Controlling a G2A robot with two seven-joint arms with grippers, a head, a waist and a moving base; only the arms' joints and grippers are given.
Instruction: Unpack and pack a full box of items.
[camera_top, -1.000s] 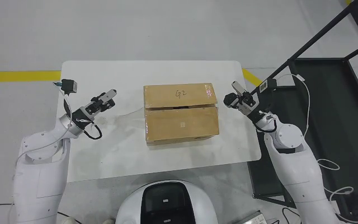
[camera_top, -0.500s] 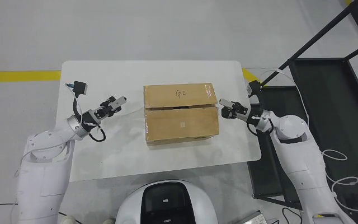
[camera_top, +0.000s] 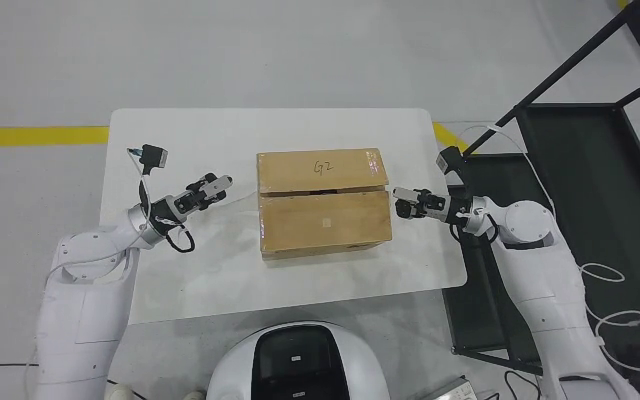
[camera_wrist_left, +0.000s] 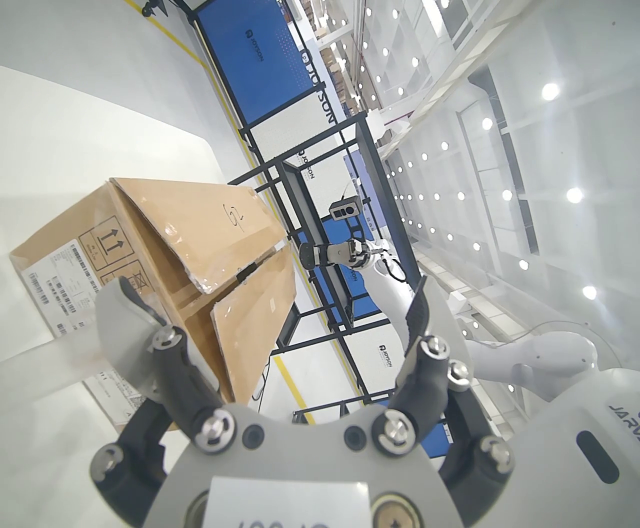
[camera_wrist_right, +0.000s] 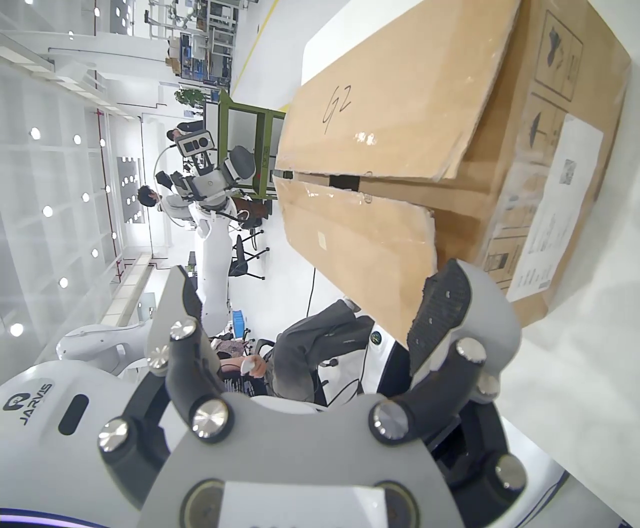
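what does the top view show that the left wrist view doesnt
Top view: the whole table, the box at its middle seen from above, and the left gripper open, apart from the box's side.
Left wrist view: the box's end face with its label, and the frayed flap edges, slightly lifted at the seam.
Both: the box's top, and the right gripper close to the opposite end.
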